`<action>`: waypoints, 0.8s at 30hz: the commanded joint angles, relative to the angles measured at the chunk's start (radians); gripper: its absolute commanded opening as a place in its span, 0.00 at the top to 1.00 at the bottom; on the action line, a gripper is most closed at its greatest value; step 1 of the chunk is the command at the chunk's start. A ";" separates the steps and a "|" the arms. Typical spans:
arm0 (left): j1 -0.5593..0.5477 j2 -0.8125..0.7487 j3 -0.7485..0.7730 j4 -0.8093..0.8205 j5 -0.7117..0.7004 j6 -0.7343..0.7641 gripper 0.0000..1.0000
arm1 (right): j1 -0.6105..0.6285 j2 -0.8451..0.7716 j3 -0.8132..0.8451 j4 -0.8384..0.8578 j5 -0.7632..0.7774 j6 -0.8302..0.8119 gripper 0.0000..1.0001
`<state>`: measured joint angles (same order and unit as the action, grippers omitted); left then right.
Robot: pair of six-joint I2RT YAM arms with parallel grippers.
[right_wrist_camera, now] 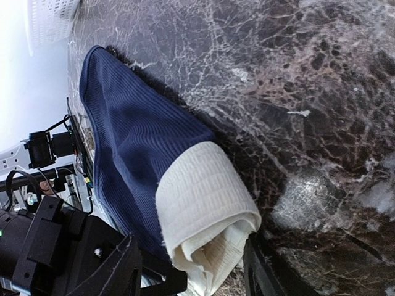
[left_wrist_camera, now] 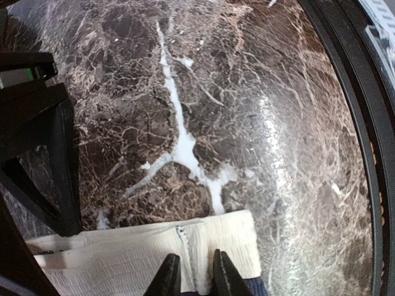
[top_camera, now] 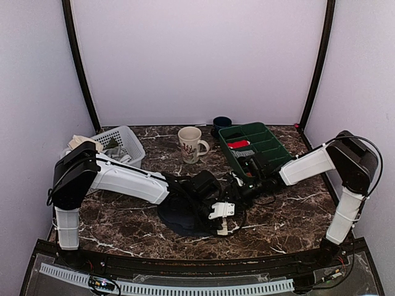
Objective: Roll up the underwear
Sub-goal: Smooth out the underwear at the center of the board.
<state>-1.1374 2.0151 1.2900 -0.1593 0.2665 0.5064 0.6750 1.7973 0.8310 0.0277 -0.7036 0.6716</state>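
Note:
The underwear [top_camera: 182, 219] lies as a dark navy cloth on the marble table, near the front centre. In the right wrist view [right_wrist_camera: 129, 142] its cream waistband [right_wrist_camera: 203, 191] is rolled over at the near end. My right gripper [right_wrist_camera: 188, 265] is open, with its fingers on either side of that rolled end; in the top view it [top_camera: 239, 188] reaches in from the right. My left gripper [left_wrist_camera: 196, 277] points down and pinches a fold of the waistband [left_wrist_camera: 123, 253] between nearly closed fingertips; it also shows in the top view [top_camera: 221, 221].
A white basket [top_camera: 120, 145] stands at the back left and a cream mug [top_camera: 190, 143] at the back centre. A green tray [top_camera: 271, 148] holding small rolled bundles [top_camera: 237, 143] is at the back right, with a dark blue cup [top_camera: 222, 122] behind it. The black table rim [left_wrist_camera: 352, 123] runs close by.

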 commanded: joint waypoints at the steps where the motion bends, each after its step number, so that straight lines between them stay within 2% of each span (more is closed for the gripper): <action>1: -0.004 -0.007 0.031 -0.042 -0.012 0.015 0.84 | -0.009 0.035 -0.008 -0.009 0.026 0.002 0.43; 5: -0.004 -0.026 0.034 -0.042 -0.001 -0.002 1.00 | -0.012 0.042 -0.005 -0.011 0.026 0.004 0.40; 15: -0.004 -0.133 -0.060 0.032 0.082 -0.024 1.00 | -0.015 0.056 0.001 -0.013 0.027 0.006 0.39; 24: -0.005 -0.127 -0.091 0.060 0.105 -0.036 1.00 | -0.018 0.060 0.002 -0.023 0.033 0.003 0.39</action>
<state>-1.1374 1.9144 1.2114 -0.1200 0.3332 0.4854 0.6666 1.8160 0.8398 0.0505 -0.7345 0.6758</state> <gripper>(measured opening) 0.032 0.610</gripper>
